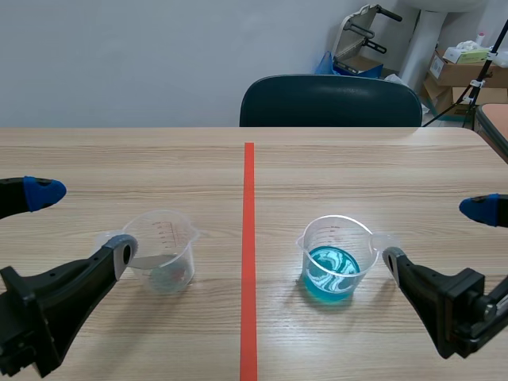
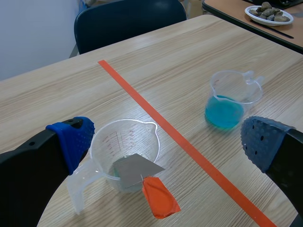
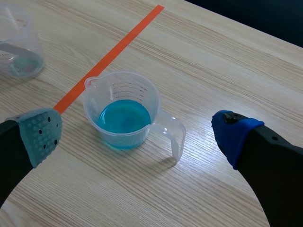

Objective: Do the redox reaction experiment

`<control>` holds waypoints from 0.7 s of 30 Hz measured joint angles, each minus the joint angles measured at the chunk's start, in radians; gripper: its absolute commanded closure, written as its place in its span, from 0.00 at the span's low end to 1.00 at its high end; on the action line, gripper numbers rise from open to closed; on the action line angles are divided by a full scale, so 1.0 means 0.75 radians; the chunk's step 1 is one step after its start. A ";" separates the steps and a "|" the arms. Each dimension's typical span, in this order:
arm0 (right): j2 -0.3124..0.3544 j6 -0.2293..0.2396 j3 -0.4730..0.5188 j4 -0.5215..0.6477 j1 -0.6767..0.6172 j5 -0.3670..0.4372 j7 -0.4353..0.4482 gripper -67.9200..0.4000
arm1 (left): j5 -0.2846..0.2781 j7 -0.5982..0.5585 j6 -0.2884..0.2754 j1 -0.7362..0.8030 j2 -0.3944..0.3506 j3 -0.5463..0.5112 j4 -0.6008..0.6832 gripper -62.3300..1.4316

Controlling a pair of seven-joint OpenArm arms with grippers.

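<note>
Left end effector (image 2: pixel 165 142), fingers apart, above and left of grey-strip beaker (image 2: pixel 102 151); right end effector (image 3: pixel 137 135) likewise above and right of blue-liquid beaker (image 3: pixel 90 106).

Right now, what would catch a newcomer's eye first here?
The bright blue liquid in the clear cup right of the orange-red tape line stands out most. Left of the line stands a matching cup holding a grey sheet.

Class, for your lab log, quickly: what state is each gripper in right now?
Left gripper: open, holding nothing.
Right gripper: open, holding nothing.
</note>
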 measured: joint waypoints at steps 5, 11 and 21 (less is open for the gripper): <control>0.000 0.008 0.001 0.004 0.004 0.004 0.118 0.00 | 0.000 0.001 0.000 0.001 0.000 0.000 0.000 0.00; 0.000 0.029 0.001 0.004 0.004 0.003 0.139 0.00 | 0.000 -0.001 0.000 0.000 0.000 0.000 0.000 0.00; 0.000 0.032 0.001 0.004 0.013 -0.017 0.143 0.00 | -0.006 -0.031 0.069 0.260 0.000 -0.074 0.055 0.00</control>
